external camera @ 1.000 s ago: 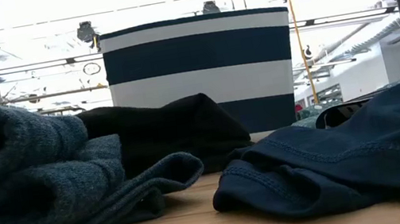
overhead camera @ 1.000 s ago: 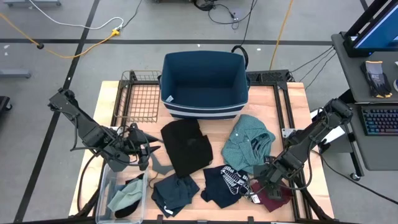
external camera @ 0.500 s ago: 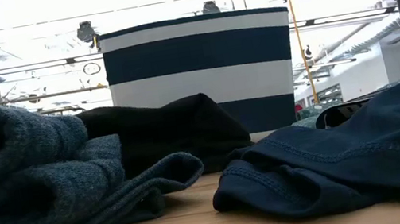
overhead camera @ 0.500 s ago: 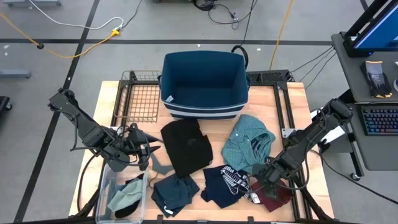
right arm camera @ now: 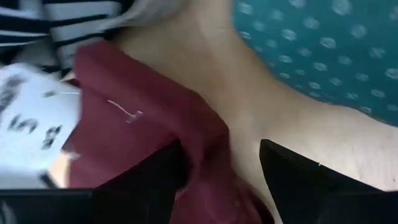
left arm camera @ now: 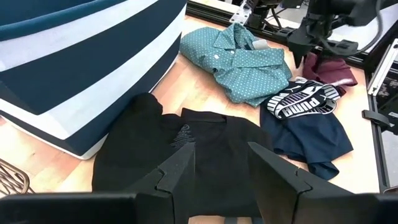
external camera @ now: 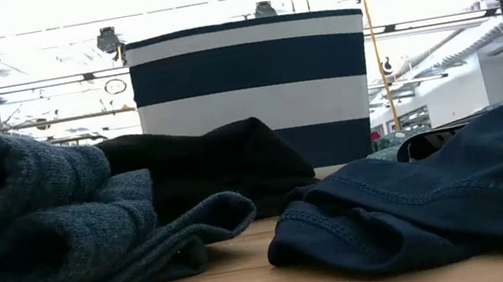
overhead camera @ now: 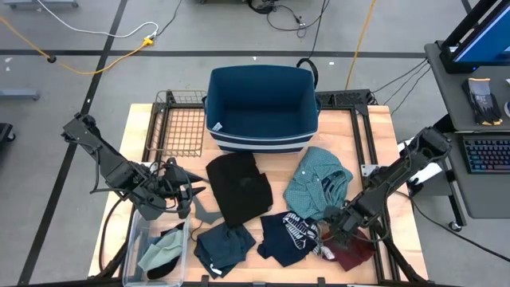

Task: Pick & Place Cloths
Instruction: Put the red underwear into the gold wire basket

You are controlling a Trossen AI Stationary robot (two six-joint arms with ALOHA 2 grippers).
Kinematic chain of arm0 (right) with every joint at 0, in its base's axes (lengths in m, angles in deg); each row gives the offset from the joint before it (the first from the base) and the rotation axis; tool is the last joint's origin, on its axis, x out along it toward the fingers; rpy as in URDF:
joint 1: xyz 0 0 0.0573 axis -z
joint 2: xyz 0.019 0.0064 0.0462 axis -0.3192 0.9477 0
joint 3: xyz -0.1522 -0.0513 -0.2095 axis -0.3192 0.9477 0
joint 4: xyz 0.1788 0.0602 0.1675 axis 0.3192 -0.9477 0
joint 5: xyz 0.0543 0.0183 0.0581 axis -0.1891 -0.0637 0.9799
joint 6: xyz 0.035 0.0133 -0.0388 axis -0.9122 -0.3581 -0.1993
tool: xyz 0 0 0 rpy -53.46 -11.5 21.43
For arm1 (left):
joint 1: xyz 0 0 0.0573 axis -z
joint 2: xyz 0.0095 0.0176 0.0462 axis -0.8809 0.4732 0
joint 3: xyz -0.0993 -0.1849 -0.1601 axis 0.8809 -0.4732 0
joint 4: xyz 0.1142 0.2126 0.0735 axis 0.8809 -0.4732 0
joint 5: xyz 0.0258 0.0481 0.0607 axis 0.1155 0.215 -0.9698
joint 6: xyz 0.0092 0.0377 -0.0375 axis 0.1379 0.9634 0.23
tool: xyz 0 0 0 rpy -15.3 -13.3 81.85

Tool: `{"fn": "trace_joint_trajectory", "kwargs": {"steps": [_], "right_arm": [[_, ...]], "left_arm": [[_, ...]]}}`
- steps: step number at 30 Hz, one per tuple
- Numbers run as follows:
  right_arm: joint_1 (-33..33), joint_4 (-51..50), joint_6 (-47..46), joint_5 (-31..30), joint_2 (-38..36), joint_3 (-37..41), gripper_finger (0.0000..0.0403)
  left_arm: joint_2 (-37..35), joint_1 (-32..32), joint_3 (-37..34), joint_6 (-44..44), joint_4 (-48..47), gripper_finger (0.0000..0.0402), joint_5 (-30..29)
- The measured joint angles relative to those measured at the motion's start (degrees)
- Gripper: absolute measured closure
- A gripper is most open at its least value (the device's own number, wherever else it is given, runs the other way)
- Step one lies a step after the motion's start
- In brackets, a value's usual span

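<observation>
Several cloths lie on the wooden table: black point(overhead camera: 237, 187), teal dotted point(overhead camera: 319, 182), navy with white print point(overhead camera: 287, 235), dark teal point(overhead camera: 223, 245) and maroon point(overhead camera: 353, 255) at the near right. A pale green one point(overhead camera: 159, 251) lies in a clear bin. My right gripper point(overhead camera: 333, 233) is open and points steeply down at the maroon cloth point(right arm camera: 143, 124). Its fingers stand on either side of that cloth's edge. My left gripper point(overhead camera: 185, 197) hangs open above the table, left of the black cloth point(left arm camera: 186, 149). My right gripper comes at the maroon cloth's edge point(right arm camera: 211, 143) from above, one finger over the cloth and one over the bare wood. Whether the fingertips touch the cloth I cannot tell.
A navy and white striped basket point(overhead camera: 211, 104) stands at the far middle, with a wire rack point(overhead camera: 179, 127) to its left. A grey hanger point(overhead camera: 205, 214) lies beside the black cloth. A white tag point(right arm camera: 31, 118) lies next to the maroon cloth. Metal rails point(overhead camera: 374, 151) run along the right edge.
My right gripper has come down toward the maroon cloth and has rolled about its own axis. Its fingers stay open. The cloths lie as before.
</observation>
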Motion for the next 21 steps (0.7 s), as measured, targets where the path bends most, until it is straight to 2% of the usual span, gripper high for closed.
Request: {"fn": "trace_joint_trajectory", "kwargs": {"steps": [4,7,15,21], "right_arm": [[0.02,0.39,-3.11,0.35,1.44,1.01,0.0201],[0.09,0.35,-4.26,1.10,2.04,1.18,0.0231],[0.09,-0.15,-7.81,2.11,2.20,1.40,0.0384],[-0.03,3.29,-7.40,10.47,2.38,1.51,0.0398]], "left_arm": [[0.00,0.00,0.00,-0.02,0.00,0.0256,-0.01],[0.00,0.00,0.00,-0.04,0.00,0.0256,-0.01],[-0.02,0.00,0.00,-0.36,0.00,0.0256,-0.03],[0.00,0.00,0.00,-0.36,0.00,0.0256,-0.03]]}}
